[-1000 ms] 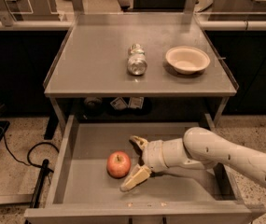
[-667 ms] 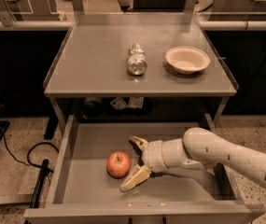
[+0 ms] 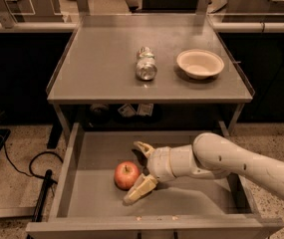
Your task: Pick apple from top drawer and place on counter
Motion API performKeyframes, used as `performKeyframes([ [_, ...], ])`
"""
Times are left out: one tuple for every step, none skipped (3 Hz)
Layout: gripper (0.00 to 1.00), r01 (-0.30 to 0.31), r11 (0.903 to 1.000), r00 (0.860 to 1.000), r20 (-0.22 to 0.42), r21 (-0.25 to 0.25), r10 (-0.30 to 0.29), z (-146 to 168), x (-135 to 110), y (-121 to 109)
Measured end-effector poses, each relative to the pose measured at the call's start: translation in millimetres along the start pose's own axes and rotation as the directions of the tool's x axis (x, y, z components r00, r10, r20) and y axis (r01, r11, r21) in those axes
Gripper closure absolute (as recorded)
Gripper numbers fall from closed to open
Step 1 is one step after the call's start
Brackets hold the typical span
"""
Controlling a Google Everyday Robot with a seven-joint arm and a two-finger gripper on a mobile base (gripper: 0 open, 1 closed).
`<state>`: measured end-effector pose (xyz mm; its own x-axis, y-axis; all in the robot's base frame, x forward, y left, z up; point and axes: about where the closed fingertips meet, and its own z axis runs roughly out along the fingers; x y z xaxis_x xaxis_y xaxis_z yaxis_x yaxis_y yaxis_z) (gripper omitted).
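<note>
You are at the grasp. The apple (image 3: 126, 175) sits on the floor of the open top drawer (image 3: 196, 199), left of centre. The gripper (image 3: 134, 172) is spread wide at its right side and holds nothing.

Drive the claw further left before you close, so the fruit sits deep between the fingers and not at the tips. The lower finger (image 3: 140, 188) lies just beside the apple's lower right edge (I cannot tell whether it touches), while the upper one stands apart from it. Centre the two first, or the apple is likely to roll toward the left wall. Close gently, then lift straight up.

The arm (image 3: 241, 166) reaches in from the right, low over the drawer, with the wrist pointing left.

The counter (image 3: 96, 68) above carries a silver can (image 3: 145, 66) on its side and a bowl (image 3: 200, 62), so aim for its left part, away from both.
</note>
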<state>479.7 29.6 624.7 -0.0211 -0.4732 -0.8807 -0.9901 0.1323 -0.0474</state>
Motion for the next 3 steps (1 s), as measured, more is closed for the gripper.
performKeyframes([
  [0.00,-0.008,0.9999,1.000,0.002,0.012,0.008,1.1,2.5,4.8],
  [0.00,-0.041,0.9990,0.999,0.004,0.020,0.041,5.7,17.7,9.6],
  [0.00,-0.107,0.9942,0.994,0.006,0.012,0.107,15.6,43.9,12.6],
])
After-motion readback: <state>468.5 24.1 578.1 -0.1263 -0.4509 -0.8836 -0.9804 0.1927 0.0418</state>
